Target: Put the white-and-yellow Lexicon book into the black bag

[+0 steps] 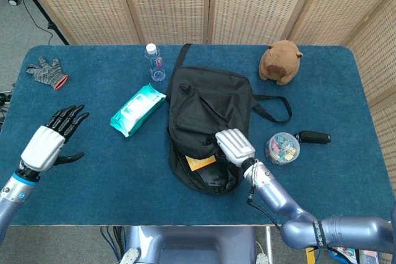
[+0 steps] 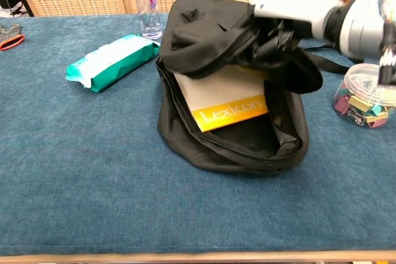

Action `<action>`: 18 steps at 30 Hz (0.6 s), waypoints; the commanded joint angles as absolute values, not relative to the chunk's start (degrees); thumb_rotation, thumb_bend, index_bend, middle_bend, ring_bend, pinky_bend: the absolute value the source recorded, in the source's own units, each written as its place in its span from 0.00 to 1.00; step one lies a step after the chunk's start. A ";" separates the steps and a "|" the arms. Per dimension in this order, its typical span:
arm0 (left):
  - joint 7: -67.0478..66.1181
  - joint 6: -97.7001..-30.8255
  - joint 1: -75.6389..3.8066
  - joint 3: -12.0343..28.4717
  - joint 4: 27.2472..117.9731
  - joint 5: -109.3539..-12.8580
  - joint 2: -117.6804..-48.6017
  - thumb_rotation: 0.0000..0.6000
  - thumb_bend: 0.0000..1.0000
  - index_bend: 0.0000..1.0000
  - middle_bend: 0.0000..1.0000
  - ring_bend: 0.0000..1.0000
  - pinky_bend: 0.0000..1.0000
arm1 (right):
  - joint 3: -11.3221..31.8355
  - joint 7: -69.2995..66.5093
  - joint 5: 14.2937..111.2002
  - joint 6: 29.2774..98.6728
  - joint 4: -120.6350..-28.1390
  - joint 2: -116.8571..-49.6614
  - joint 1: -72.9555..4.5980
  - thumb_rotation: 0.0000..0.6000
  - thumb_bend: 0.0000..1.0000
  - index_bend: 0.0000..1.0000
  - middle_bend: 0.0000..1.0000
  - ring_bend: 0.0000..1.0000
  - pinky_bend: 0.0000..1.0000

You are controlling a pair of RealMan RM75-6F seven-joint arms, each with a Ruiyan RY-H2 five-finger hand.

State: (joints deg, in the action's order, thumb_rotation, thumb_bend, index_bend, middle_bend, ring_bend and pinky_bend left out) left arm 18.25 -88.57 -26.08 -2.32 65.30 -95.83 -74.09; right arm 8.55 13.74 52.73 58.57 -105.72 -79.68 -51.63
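The right hand (image 2: 291,10), white-shelled with dark fingers, grips the limp fabric flap of the soft black bag (image 2: 229,146), which lies on the blue napped surface (image 2: 93,196). The white-and-yellow Lexicon book (image 2: 226,100), flat and stiff-cornered, sits inside the bag's open mouth; the chest view shows most of its cover and the title, whereas the head view shows only a yellow corner under the flap. At the bag's 3 o'clock stands a round clear plastic tub of coloured clips (image 2: 368,94). At its 10 o'clock lies a crinkled teal wipes packet (image 2: 111,60), with a clear plastic water bottle (image 2: 143,1) beyond. Only the head view shows the left hand (image 1: 52,140), empty with fingers spread, near the surface's 8 o'clock edge, and the brown plush toy (image 1: 279,61) whole at 1 o'clock.
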 commanded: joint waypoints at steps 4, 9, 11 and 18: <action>21.76 -88.09 -24.87 -0.91 62.44 -93.38 -74.58 1.00 0.00 0.00 0.00 0.00 0.13 | 6.37 18.06 54.35 60.61 -102.10 -87.65 -51.00 1.00 0.91 0.60 0.50 0.49 0.71; 23.61 -88.11 -24.22 -0.60 60.11 -93.21 -75.33 1.00 0.00 0.00 0.00 0.00 0.13 | 4.68 18.80 51.63 53.31 -101.59 -88.04 -52.40 1.00 0.05 0.13 0.12 0.08 0.23; 24.06 -88.06 -24.03 -0.50 59.42 -93.19 -75.55 1.00 0.00 0.00 0.00 0.00 0.13 | 4.55 18.55 50.06 50.66 -102.43 -87.29 -52.98 1.00 0.00 0.01 0.01 0.00 0.10; 26.16 -88.44 -23.33 0.51 58.60 -92.64 -75.80 1.00 0.00 0.00 0.00 0.00 0.13 | 5.85 15.92 54.09 52.63 -106.15 -84.56 -50.95 1.00 0.00 0.00 0.00 0.00 0.00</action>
